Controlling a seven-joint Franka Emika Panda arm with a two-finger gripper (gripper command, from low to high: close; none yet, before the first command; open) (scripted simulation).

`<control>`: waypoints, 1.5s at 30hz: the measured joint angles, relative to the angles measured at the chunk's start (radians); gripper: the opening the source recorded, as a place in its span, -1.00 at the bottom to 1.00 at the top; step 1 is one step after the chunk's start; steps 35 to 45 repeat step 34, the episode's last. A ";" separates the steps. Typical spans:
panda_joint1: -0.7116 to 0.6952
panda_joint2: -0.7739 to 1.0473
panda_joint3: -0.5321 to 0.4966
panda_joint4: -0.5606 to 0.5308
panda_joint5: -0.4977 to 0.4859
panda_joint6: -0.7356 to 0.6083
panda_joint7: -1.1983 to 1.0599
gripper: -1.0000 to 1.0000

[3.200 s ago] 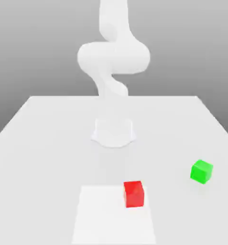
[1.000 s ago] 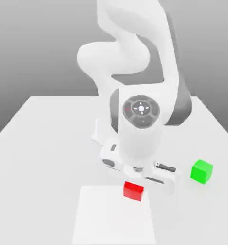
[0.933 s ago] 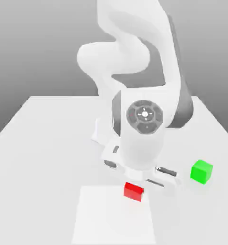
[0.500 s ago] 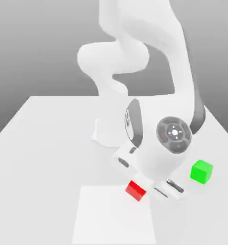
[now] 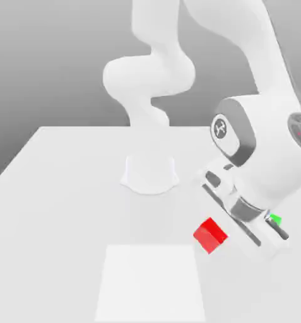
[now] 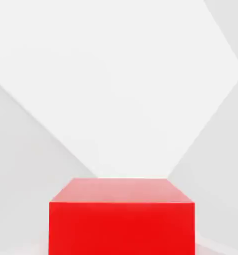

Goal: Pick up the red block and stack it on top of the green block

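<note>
White desk (image 5: 64,189), grey backdrop. Red block (image 5: 210,235): lifted off the desk, tilted, carried at the tool (image 5: 217,232) away from its earlier spot. Tool closure cannot be told. Green block (image 5: 275,220): just beyond the tool, half hidden. Transport under way; stacking not yet done.

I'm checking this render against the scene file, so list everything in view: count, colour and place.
red block: one, bright red, tilted, raised off the table beside the hand; also close in the hand view.
green block: one, bright green, mostly hidden behind the hand, toward the exterior view's right.
table: one, white, bearing the arm's base.
square patch: one, brighter white, on the table's near part.
arm: one, white, reaching over to the exterior view's right.
</note>
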 joint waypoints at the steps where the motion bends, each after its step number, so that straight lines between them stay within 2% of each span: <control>1: 0.011 -0.005 0.008 -0.019 0.006 0.022 0.031 -1.00; 15: 0.158 -0.119 0.110 -0.285 0.050 0.425 0.421 -1.00; 23: 0.275 -0.295 0.161 -0.354 0.198 0.508 0.390 -1.00; 27: 0.276 -0.216 0.169 -0.357 0.168 0.599 0.423 -1.00; 31: 0.276 -0.109 0.143 -0.350 0.099 0.695 0.465 -1.00; 32: 0.277 -0.091 0.136 -0.348 0.085 0.712 0.471 1.00; 45: 0.277 -0.091 0.136 -0.348 0.085 0.712 0.471 1.00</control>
